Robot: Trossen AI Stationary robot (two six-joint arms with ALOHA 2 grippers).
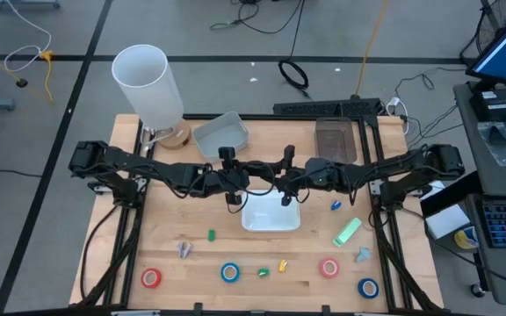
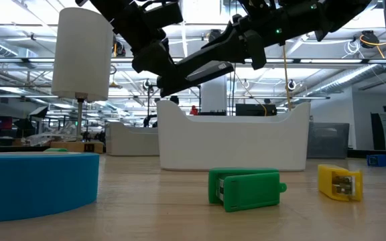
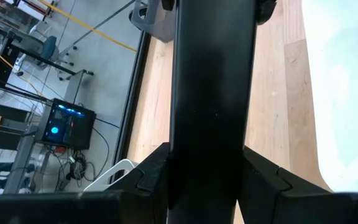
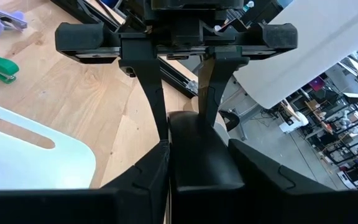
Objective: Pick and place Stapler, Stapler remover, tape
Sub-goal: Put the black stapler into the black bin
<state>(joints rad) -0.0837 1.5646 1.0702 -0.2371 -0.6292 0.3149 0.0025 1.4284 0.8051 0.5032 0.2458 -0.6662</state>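
A long black stapler (image 3: 213,93) hangs in the air between my two grippers, above the far rim of the white bin (image 1: 271,219). My left gripper (image 3: 207,186) is shut on one end of it and my right gripper (image 4: 201,180) on the other. They face each other at the table's middle, left gripper (image 1: 240,175) and right gripper (image 1: 279,180). Two red tape rolls (image 1: 151,278) (image 1: 328,267) and two blue tape rolls (image 1: 229,272) (image 1: 368,287) lie flat near the table's front edge. A staple remover (image 1: 184,249) lies left of the bin. My left gripper pinches the black stapler's end (image 3: 210,155) between its two fingers (image 3: 148,180). It comes from the table's left, slanting down, and the stapler's body runs on ahead along the fingers. The stapler is lifted clear of the table. My right gripper has the stapler's other end (image 4: 201,143) between its two fingers (image 4: 157,174), coming about level from the table's right. The stapler's length lies along the fingers, pointing at the left gripper (image 4: 185,93) opposite.
Small staplers lie about: green (image 1: 211,235), green (image 1: 263,273), yellow (image 1: 282,265), blue (image 1: 336,206), pale green (image 1: 347,232). A second remover (image 1: 361,254) is at the right. At the back stand a grey bin (image 1: 221,134), a brown bin (image 1: 334,140) and a white cylinder (image 1: 148,83).
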